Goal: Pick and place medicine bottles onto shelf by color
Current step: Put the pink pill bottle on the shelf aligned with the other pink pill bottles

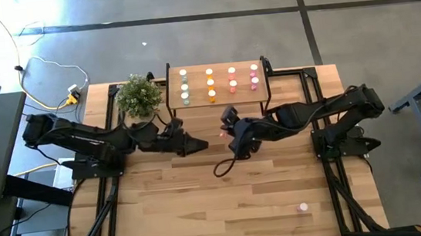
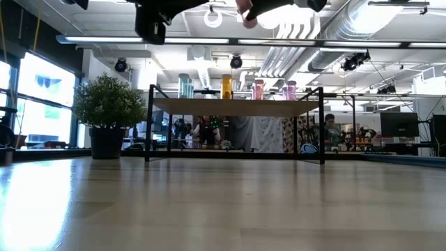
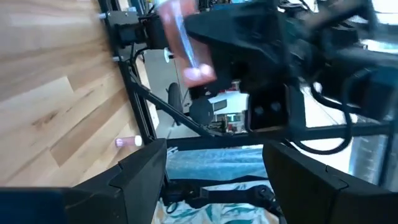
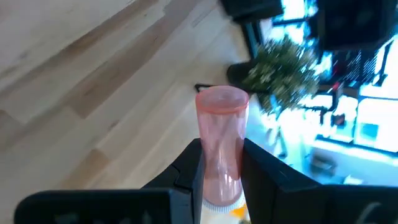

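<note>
Right gripper [image 4: 221,163] pinches pink bottle [image 4: 221,140]; its cap visible

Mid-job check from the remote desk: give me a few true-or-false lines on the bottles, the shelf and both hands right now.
1. The right hand is shut on a pink bottle. True.
2. The left hand grips a bottle. False: it is open and holds nothing.
3. One bottle lies alone on the table, near the front right. True.
4. The shelf holds no bottles. False: four rows stand there, sorted by colour.
5. The potted plant stands on the shelf. False: it stands beside it.
</note>
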